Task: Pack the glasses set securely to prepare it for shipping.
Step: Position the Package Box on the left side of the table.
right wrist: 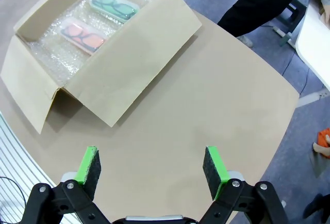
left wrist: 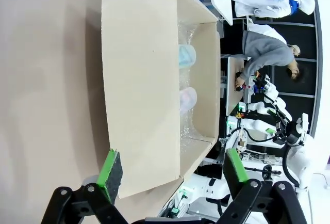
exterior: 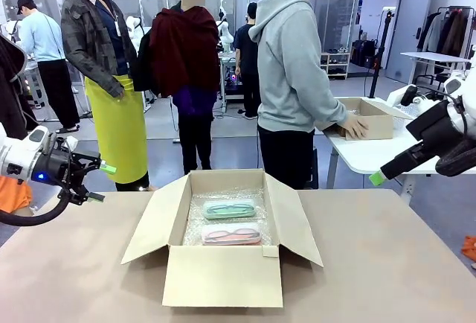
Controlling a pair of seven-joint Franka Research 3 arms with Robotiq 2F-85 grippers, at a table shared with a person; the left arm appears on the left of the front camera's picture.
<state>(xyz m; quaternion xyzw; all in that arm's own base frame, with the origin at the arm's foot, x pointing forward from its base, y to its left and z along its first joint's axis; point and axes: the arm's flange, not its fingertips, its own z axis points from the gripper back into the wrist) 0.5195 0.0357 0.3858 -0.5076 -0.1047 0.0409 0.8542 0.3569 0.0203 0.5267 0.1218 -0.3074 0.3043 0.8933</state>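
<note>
An open cardboard box [exterior: 223, 274] stands mid-table, lined with bubble wrap. Inside lie the glasses set: a mint green case [exterior: 229, 208] toward the far side and a pink case [exterior: 232, 234] nearer me, side by side. My left gripper [exterior: 103, 182] hovers open above the table's left edge, well clear of the box. My right gripper [exterior: 378, 177] hangs open at the right, above the table. The left wrist view shows the open left gripper [left wrist: 171, 167], the mint case [left wrist: 186, 56] and the pink case [left wrist: 188, 99]. In the right wrist view, the right gripper [right wrist: 152, 164] is open over bare table, with the mint case [right wrist: 114, 7] and pink case [right wrist: 82, 34] beyond.
All the box flaps are spread outward, the left flap [exterior: 152, 226] and the right flap [exterior: 294, 219] sloping over the table. A person in a grey hoodie [exterior: 294, 62] stands at the far side, hands on another cardboard box [exterior: 372, 118] on a white table. Bare table surrounds the box.
</note>
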